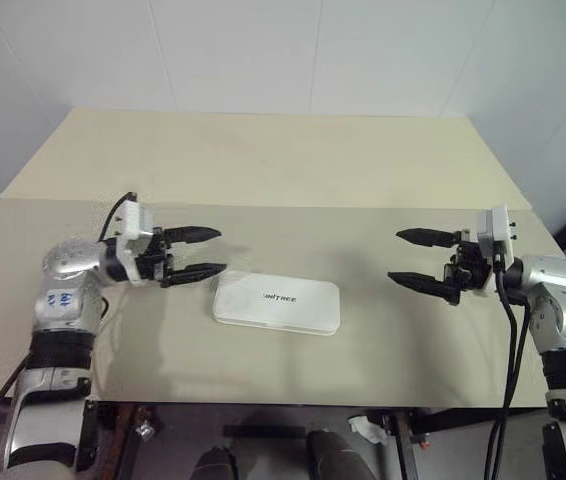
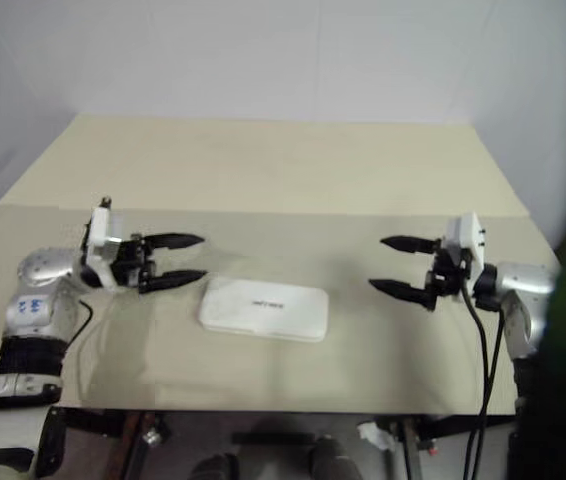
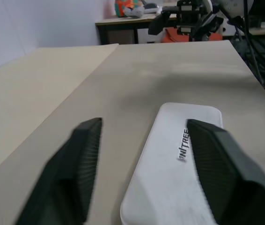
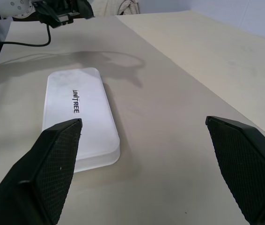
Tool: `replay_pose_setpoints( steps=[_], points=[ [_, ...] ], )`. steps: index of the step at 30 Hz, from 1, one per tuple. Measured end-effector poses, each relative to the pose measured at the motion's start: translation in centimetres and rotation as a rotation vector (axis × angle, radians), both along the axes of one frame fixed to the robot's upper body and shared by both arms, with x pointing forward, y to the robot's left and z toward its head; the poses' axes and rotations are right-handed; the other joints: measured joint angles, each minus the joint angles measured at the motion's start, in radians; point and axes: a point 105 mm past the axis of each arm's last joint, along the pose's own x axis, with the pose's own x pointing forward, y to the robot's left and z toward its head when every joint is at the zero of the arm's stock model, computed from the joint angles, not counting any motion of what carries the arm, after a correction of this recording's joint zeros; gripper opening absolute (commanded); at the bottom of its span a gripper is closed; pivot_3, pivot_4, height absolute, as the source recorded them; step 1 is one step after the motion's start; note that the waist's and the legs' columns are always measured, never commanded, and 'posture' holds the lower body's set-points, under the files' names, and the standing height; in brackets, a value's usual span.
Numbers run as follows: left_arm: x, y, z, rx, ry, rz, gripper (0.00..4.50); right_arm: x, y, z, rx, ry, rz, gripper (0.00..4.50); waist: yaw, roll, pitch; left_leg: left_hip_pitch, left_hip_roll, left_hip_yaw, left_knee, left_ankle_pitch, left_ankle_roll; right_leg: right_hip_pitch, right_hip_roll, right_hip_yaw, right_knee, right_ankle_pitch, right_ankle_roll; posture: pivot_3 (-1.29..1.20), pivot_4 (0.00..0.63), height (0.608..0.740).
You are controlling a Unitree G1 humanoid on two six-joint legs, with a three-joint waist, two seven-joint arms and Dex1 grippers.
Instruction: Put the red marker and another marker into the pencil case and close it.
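**Closed case between two empty grippers**

Pale beige tabletop [image 1: 263, 170] against a white wall sets the scene, with a lighter section at the back and a slightly darker one in front.

Left gripper [image 1: 199, 252], two black fingers on a silver arm, points level toward the middle of the table with its fingers spread and nothing between them. Its tips hang just beside the left end of the pencil case [image 1: 276, 303], a white hard-plastic rectangular box with rounded corners and small black lettering on its lid. From the left wrist view the case lies ahead of the spread fingers, not gripped.

Right gripper [image 1: 408, 258], also black-fingered, faces the other way from the opposite side, fingers wide apart and empty, well apart from the case's right end.

The case lies flat with its lid up, near the front middle of the table, between the two grippers. No red marker or green marker lies loose on the table, so both are probably inside.

Judging by the shut lid and the empty grippers, the task looks finished or nearly so. The next move would likely call only for drawing both arms back without nudging the case.
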Motion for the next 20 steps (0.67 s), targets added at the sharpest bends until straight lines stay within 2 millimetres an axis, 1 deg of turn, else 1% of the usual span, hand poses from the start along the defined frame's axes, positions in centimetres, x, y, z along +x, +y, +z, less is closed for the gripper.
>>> replay_pose_setpoints(
  steps=[1, 2, 9, 13, 20],
  points=[
    [-0.3, 0.4, 0.1, -0.007, -0.002, 0.003, 4.45, 0.0, 0.2, -0.1, -0.001, 0.003, 0.009, 4.50, -0.002, 0.000, 0.000, 0.000, 0.000, 0.000, 0.000, 0.000, 0.000, 0.000, 0.000, 0.000, 0.000, 0.000, 0.000, 0.00, 0.150, 0.740],
    [-0.5, 0.8, 0.2, -0.005, -0.003, 0.009, 4.48, 0.0, 0.2, -0.2, -0.003, 0.010, 0.011, 4.50, -0.002, 0.000, 0.000, 0.000, 0.000, 0.000, 0.000, 0.000, 0.000, 0.000, 0.000, 0.000, 0.000, 0.000, 0.000, 0.00, 0.150, 0.740],
    [-2.3, 2.2, -0.2, -0.026, 0.042, -0.013, 4.48, 0.1, 0.1, -0.3, -0.010, 0.026, 0.025, 4.50, -0.004, 0.000, 0.000, 0.000, 0.000, 0.000, -0.001, 0.000, 0.000, 0.000, 0.000, -0.001, -0.001, -0.001, -0.001, 0.00, 0.150, 0.740],
    [-2.7, 2.8, 0.5, -0.049, 0.021, -0.030, 4.48, 0.1, 0.0, -0.1, -0.018, 0.027, 0.022, 4.50, -0.004, 0.000, 0.000, 0.000, 0.000, 0.000, -0.001, 0.000, 0.000, 0.000, 0.000, -0.001, -0.001, -0.001, -0.001, 0.00, 0.150, 0.740],
    [-3.1, 3.1, 0.2, -0.034, 0.021, -0.035, 4.48, -0.4, 0.8, 0.3, -0.016, 0.007, 0.036, 4.50, -0.007, 0.000, 0.000, 0.000, 0.001, 0.000, -0.002, 0.000, 0.000, 0.000, 0.000, -0.001, -0.002, -0.001, -0.002, 0.00, 0.150, 0.740]
  ],
)
